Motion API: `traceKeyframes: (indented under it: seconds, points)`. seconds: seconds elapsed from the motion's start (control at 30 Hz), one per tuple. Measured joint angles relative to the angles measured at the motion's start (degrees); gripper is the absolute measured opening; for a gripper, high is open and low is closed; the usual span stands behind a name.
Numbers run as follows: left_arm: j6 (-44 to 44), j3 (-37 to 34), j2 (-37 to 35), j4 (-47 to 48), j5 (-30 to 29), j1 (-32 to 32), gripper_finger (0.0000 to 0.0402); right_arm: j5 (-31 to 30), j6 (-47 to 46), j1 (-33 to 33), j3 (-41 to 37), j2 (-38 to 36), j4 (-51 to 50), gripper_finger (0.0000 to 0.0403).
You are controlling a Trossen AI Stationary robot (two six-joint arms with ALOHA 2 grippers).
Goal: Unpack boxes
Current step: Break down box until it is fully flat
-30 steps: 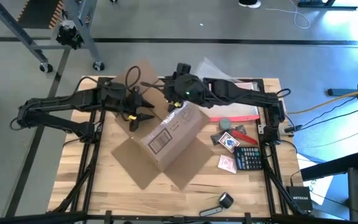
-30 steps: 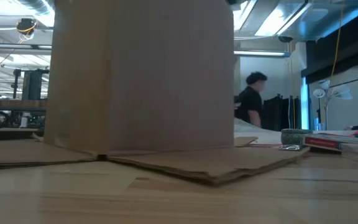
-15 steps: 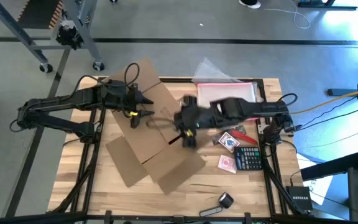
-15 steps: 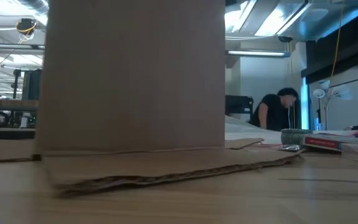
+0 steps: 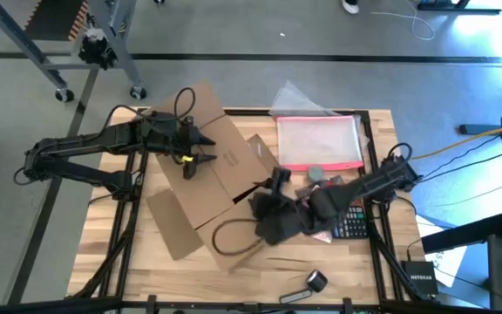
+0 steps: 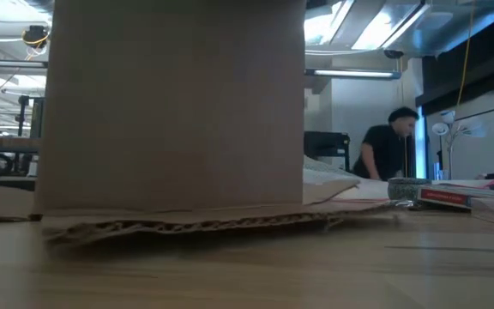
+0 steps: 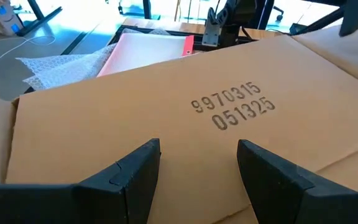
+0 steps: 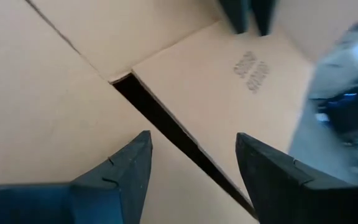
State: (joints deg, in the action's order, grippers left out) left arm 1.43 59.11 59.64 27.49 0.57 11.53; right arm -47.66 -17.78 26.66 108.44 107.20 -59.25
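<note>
box (image 5: 212,187) now turned, flaps splayed

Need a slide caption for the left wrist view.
Left pincer, open, poised over the brown cardboard box stamped with numbers.

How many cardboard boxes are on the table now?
1: the cardboard box lies between the two arms, left of the table's middle, with its flaps spread. Anything behind it in the low view stays hidden.
</note>
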Motion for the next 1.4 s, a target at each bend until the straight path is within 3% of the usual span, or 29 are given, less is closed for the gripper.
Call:
traceKeyframes:
  seconds: [0.23, 0.57, 0.73, 0.83, 1.1, 1.4]
  points:
    - [0.4, 0.0, 0.0, 0.0, 0.1, 0.0, 0.0209, -18.1, -13.2, 5.8, -11.0, 0.0, 7.4, 0.0225]
    - [-0.8, -0.3, 0.0, 0.0, 0.1, -0.3, 0.0209, -39.6, -18.5, 5.5, -27.2, 0.2, 25.2, 0.0225]
    - [-1.1, -2.8, 0.0, -2.3, 0.2, -0.3, 0.0209, -39.8, -27.3, 1.5, -31.3, 0.2, 26.4, 0.0225]
    - [-1.5, -4.0, 0.1, -2.7, 0.3, -0.3, 0.0209, -38.9, -26.9, 0.1, -31.0, 0.6, 25.3, 0.0225]
    - [-2.6, -3.1, -2.3, -2.2, 0.5, -0.8, 0.0209, -31.4, -8.6, 0.8, -22.3, -5.4, 24.7, 0.0225]
    - [1.8, 2.9, -6.1, 1.5, -0.1, -2.2, 0.0209, -12.7, 6.0, -4.5, -9.1, -10.5, 15.4, 0.0225]
